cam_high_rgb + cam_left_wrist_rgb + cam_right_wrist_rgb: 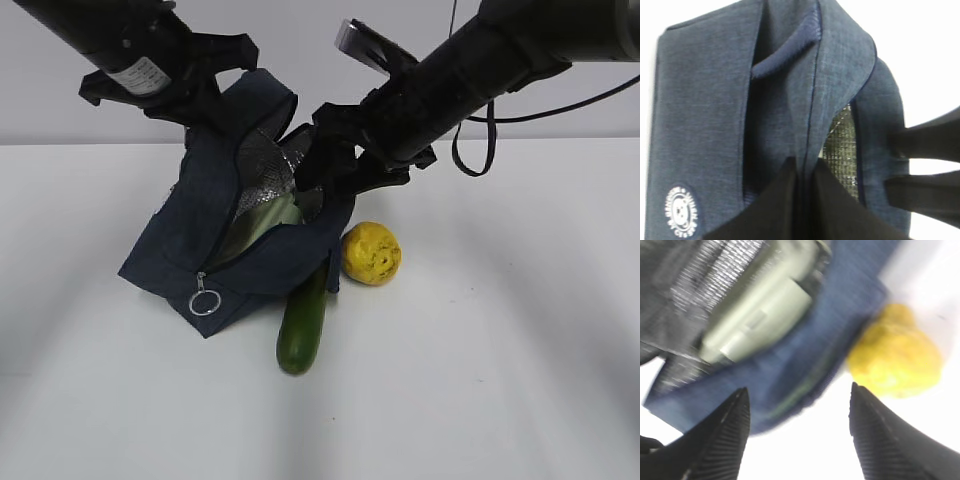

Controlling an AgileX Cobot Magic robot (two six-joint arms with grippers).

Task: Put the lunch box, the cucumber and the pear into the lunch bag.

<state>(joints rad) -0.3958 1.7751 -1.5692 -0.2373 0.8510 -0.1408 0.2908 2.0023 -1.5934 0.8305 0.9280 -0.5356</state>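
- Holding the bag open falls to the left gripper (802,172): in the left wrist view its dark fingers are pinched together on a fold of the lunch bag's (215,225) navy fabric, near the top edge, with the silver lining showing just beyond.
- The right gripper (800,432) is released, its ribbed fingers (727,432) spread with nothing between them; it hovers at the bag's mouth, right of the opening in the exterior view.
- The lunch box (262,225) is already inside: its pale sage-green lid shows through the opening, tilted against the lining.
- The pear (371,253) sits on the white table (500,380) just beside the bag's right lower corner, below and slightly right of the right gripper. In the right wrist view it lies ahead and toward the right finger.
- The cucumber (303,320) lies on the table with its upper end against the bag's front edge, its long axis running toward the camera and slightly left, below the right gripper.
- Both remaining items are nearer the right arm, which is free; the pear looks the shorter reach, a drop down and a little rightward.
- The right arm slants down from the upper right, wrist pitched toward the bag; the left arm comes from the upper left, lifting the flap.
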